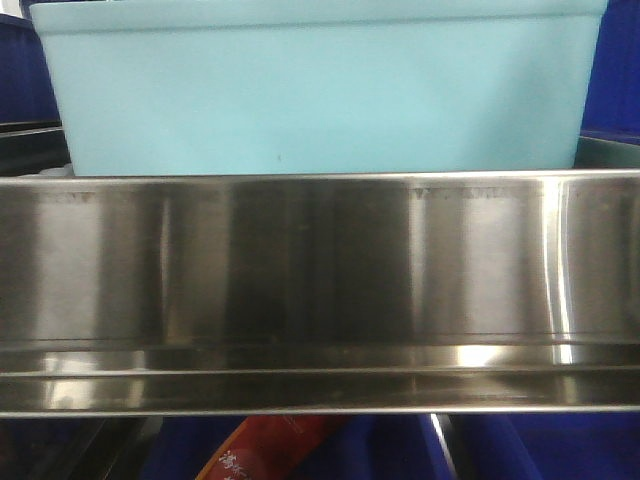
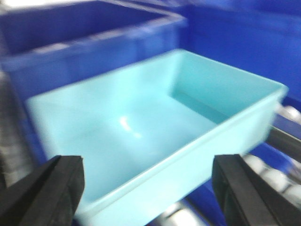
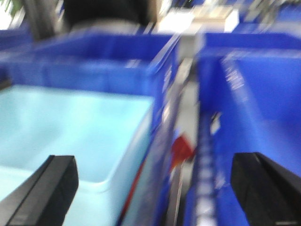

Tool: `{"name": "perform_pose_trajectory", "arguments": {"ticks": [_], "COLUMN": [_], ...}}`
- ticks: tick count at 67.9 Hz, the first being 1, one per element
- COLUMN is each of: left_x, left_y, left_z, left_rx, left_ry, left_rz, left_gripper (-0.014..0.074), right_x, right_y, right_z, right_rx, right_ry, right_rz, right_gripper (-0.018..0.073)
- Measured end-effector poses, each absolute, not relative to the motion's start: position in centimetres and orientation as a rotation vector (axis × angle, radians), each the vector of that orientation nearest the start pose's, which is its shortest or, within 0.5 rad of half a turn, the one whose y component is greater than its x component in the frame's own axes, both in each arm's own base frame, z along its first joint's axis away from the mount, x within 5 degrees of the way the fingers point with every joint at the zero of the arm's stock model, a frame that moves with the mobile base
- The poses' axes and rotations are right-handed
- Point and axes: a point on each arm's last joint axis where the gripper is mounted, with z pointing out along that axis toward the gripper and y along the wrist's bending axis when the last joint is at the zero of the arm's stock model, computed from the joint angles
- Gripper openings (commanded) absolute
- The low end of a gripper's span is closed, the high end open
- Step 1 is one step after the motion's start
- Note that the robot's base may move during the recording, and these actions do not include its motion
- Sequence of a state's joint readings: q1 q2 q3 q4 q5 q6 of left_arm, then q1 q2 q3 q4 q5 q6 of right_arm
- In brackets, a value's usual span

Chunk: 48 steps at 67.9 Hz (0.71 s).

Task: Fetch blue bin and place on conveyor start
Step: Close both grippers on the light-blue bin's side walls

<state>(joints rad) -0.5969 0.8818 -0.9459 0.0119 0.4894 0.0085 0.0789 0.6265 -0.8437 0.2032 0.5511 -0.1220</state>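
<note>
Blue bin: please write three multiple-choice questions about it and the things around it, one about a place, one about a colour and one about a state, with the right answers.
1. In the front view, where is the blue bin in relation to the steel shelf front?
A. Below it
B. Above and behind it
C. Hanging in front of it

2. What colour are the crates next to the bin?
A. Red
B. Green
C. Dark blue

3. In the left wrist view, what is the state of the bin?
A. Open and empty
B. Filled with bottles
C. Closed by a lid

Answers:
1 B: the top edge of the steel front hides the bin's base, and the bin's walls rise above it.
2 C: both wrist views show dark blue walls around the pale cyan bin.
3 A: the bare floor and inner walls of the bin are visible.
</note>
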Motion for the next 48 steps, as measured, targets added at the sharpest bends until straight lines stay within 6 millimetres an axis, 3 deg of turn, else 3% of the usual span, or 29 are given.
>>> {"name": "perform_pose_trajectory", "arguments": {"ticks": [9,16,33,48], "left_x": [18.6,21.6,27.7,31.0], "left_y": [-13.2,-14.2,-12.7,-12.1], "left_z": [40.0,41.1,42.0,39.1], "left_rx": [0.605,0.54,0.327,0.267], "left_ry": [1.962,2.087,2.295,2.443], "left_rz": [-0.396,-0.378,-0.281,-0.129], "left_gripper": [0.046,0.046,0.046,0.046], "right_x": [15.1,17.8,24.4,29.2], "right_y": [2.8,3.2,4.2,4.5], "right_z": [40.4,41.7,43.7,42.2], "right_rx": [-0.151,-0.175,-0.163,-0.102], "right_ry": [1.969,2.065,2.278,2.383], "right_rz": [0.219,0.229,0.268,0.252], "right_gripper": [0.0558,0.0558,0.0558,0.0558]}}
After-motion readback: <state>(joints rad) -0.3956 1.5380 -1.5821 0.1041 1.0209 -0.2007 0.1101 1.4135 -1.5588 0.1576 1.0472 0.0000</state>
